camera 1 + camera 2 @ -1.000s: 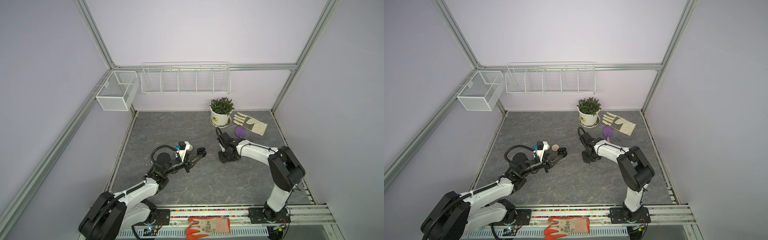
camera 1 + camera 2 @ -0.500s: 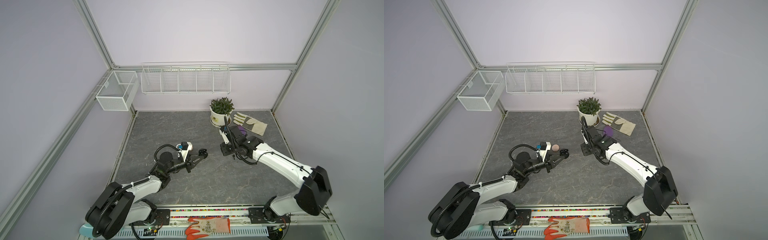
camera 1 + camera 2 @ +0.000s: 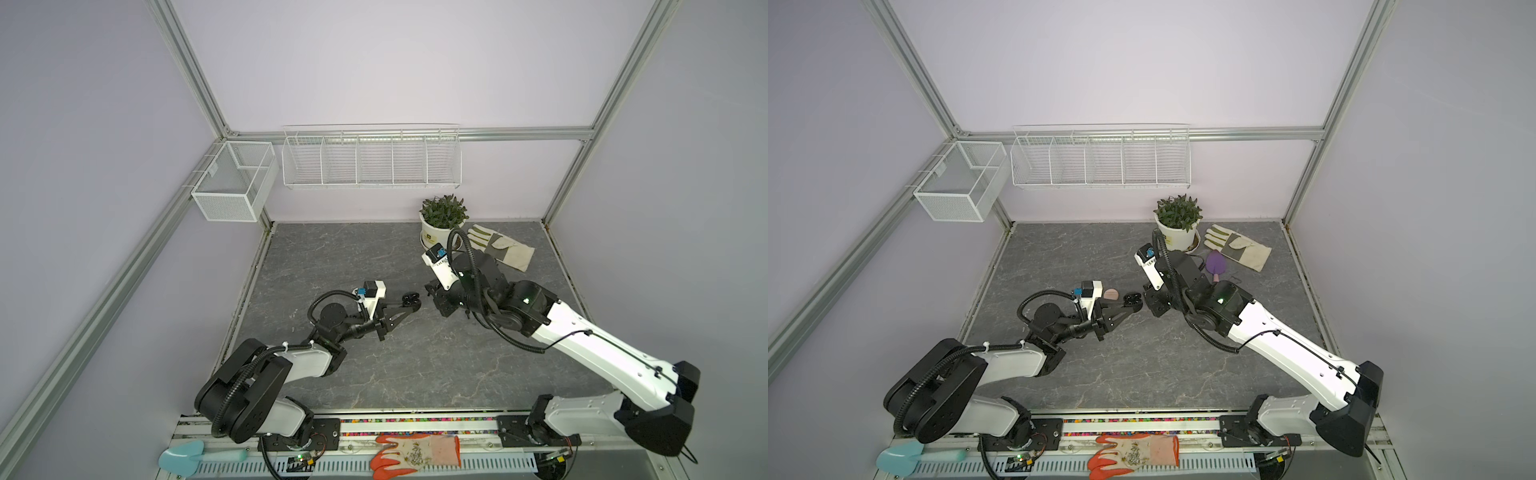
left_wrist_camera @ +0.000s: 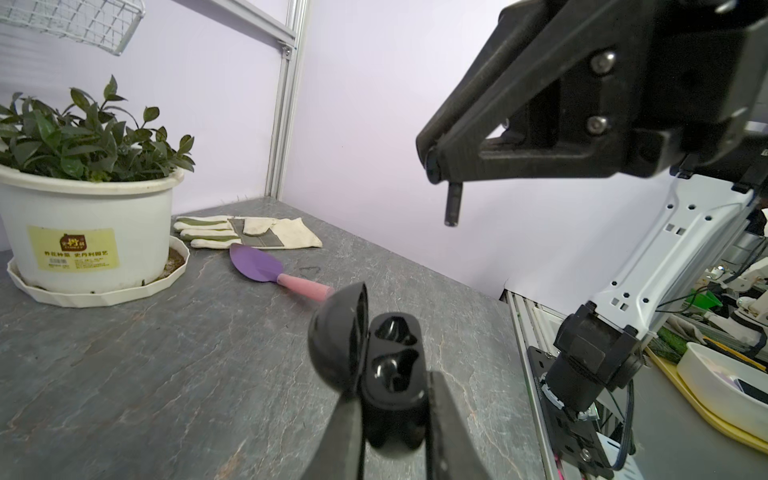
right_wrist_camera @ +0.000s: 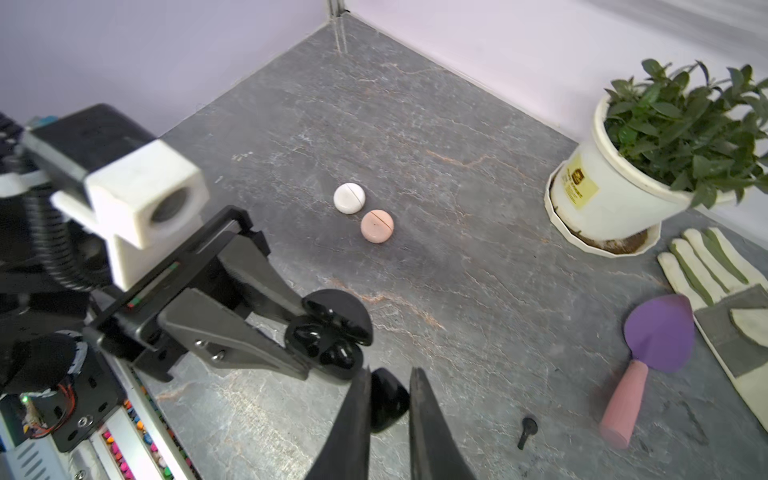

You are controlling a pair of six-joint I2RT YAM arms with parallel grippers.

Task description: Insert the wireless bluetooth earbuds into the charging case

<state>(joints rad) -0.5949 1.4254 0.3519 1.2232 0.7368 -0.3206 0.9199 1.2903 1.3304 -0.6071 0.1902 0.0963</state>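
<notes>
Starting at the front rail, an orange glove (image 3: 415, 455) and a teal scoop (image 3: 183, 454) lie outside the bench (image 3: 395, 374). Behind the rail, the front half of the bench is bare between the two arm bases and leaves open room. Its left edge runs along the aluminium frame.

At mid-bench the left gripper (image 3: 409, 302) is clenched on the black case (image 3: 411, 297). In the left wrist view its fingers (image 4: 345, 432) press both sides of the case. The lid is hinged open and two sockets face the right gripper (image 4: 432, 166). The right gripper is clenched on a black earbud (image 4: 452, 203), whose stem hangs below the fingertips. The earbud is near the case but apart from it.

Only the right wrist view shows a loose earbud (image 5: 528, 430), lying on the bench near the pink handle of the purple trowel (image 5: 658, 332). It alone also shows a white case (image 5: 349, 198) just beside a pink case (image 5: 377, 225), both closed. In a top view the pink case appears beside the left wrist camera and the trowel beside the right arm.

Toward the back edge stand a plant pot (image 3: 436, 232) and a work glove (image 3: 498, 249). A wire rack (image 3: 370, 158) and a mesh basket (image 3: 232, 187) hang on the walls above.
</notes>
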